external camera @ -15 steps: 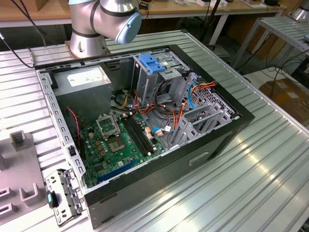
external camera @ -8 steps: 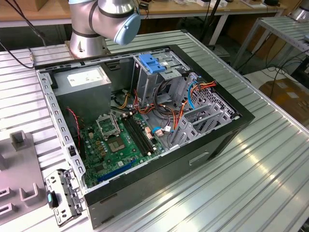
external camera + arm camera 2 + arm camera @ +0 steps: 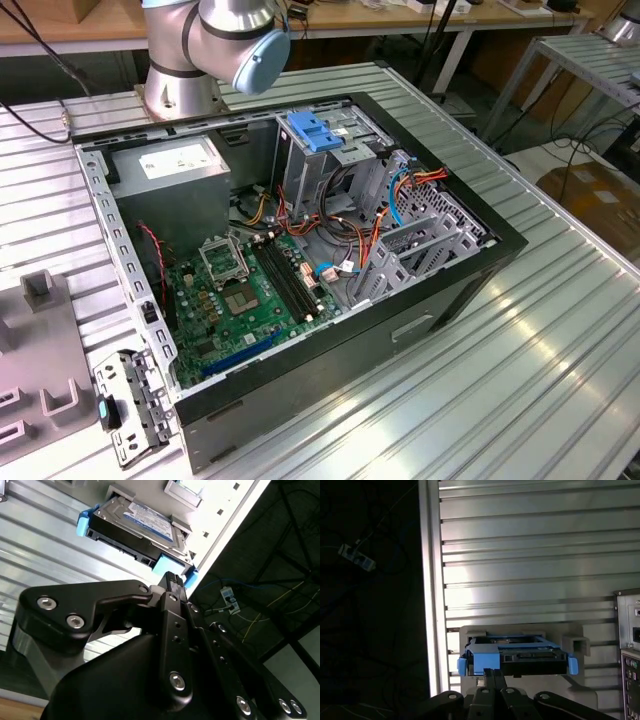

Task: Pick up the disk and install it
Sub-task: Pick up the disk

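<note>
The disk stands upright in a grey holder in both wrist views. The gripper, fingers together and holding nothing, hovers above the holder, over the disk's blue rail. The open computer case holds a circuit board and cables.

Silver-grey disk framed in blue, black claw
</note>
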Robot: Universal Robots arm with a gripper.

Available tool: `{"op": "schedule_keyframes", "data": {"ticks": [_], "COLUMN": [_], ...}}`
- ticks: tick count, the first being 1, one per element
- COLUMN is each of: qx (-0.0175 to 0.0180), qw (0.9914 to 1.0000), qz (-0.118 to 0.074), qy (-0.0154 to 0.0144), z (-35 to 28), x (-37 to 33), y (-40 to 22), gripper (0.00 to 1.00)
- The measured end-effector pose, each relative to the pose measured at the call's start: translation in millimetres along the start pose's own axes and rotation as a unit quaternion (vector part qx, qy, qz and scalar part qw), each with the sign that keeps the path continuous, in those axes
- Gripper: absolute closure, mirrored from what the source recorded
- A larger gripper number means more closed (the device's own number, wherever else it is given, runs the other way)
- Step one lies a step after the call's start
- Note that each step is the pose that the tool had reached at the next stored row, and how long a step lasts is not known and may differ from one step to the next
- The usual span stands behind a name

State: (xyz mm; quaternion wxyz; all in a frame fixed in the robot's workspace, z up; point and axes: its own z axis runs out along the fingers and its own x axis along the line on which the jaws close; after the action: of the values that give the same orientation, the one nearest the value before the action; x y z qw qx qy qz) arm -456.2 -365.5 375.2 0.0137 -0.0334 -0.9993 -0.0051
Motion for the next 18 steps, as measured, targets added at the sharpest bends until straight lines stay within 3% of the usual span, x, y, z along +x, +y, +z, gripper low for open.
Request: {"op": "schedule_keyframes", "data": {"ticks": [12,15,18], "qx": [0.0001,0.0004,0.0011], "qw": [1.00000,0.99990,0.99918], "qz": [-0.003,-0.014,-0.041], "qy": [0.0001,0.0001,0.0004], "z": [0.0,0.0,0.0], "x": [0.4,0.4,0.4], "y": [0.0,-0.1,0.0], "gripper": [0.89,0.89,0.89]}}
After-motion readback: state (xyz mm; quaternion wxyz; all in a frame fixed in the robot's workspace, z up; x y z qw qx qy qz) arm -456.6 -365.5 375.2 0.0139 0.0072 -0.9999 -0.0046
